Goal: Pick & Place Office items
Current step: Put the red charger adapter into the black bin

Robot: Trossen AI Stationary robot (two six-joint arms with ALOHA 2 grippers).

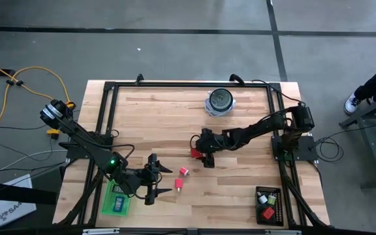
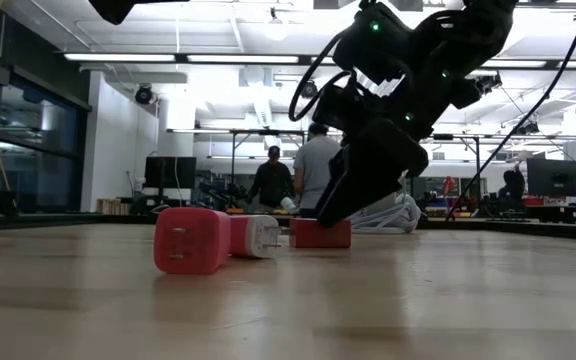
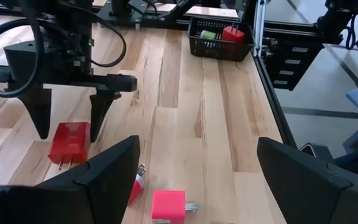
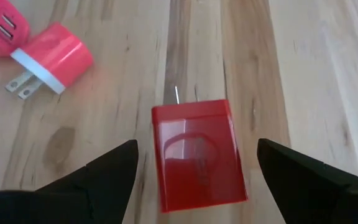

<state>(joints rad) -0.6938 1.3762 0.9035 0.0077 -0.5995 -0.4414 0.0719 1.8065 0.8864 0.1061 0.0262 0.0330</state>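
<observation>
Right gripper (image 1: 203,154): held open just above the table near its middle, with one finger on each side of the red charger, not closed on it.
Red charger (image 4: 197,155): lying flat on the wood between the open fingers of the right gripper, prongs seen at its far end.
Pink chargers: one (image 1: 183,172) and another (image 1: 178,185) are laid close together on the wood, between the two grippers; in the low view they are seen touching, one with a white end.
Left gripper (image 1: 155,176): held open and empty over the near left part of the table, just left of the pink chargers.
Green tray (image 1: 117,201): set at the near left corner, a small blue piece seen in it.
Black basket (image 1: 268,205): set at the near right corner, red and green pieces seen inside.
Round blue-white object (image 1: 219,102): placed at the far edge.
People: seen standing in the room beyond the table.
</observation>
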